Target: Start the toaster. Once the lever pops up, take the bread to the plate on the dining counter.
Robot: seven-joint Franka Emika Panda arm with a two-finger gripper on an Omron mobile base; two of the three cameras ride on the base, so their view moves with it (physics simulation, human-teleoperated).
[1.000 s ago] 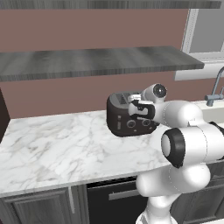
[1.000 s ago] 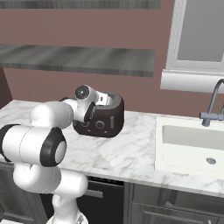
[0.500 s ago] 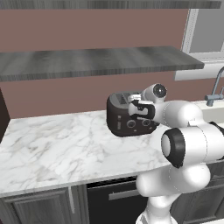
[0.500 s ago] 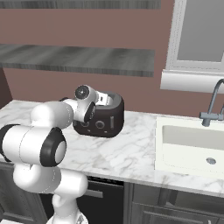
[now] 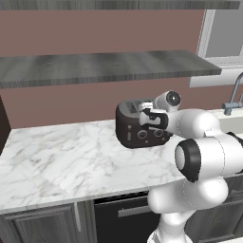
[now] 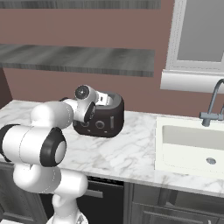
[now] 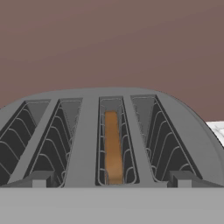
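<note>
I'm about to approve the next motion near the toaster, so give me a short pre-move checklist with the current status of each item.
1. Bread seated in a slot of the toaster: ok, third slot from the left in the hand view, sitting low.
2. Other three slots empty: ok.
3. End effector open, holding nothing: ok.
4. End effector close above the toaster top: ok.
5. Lever position, up or down: cannot tell.
6. Marble counter around the toaster free of obstacles: ok.

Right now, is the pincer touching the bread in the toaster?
Apart. In the hand view, the bread sits down inside its toaster slot, and the open pincer's tips flank it, clear of it.
</note>
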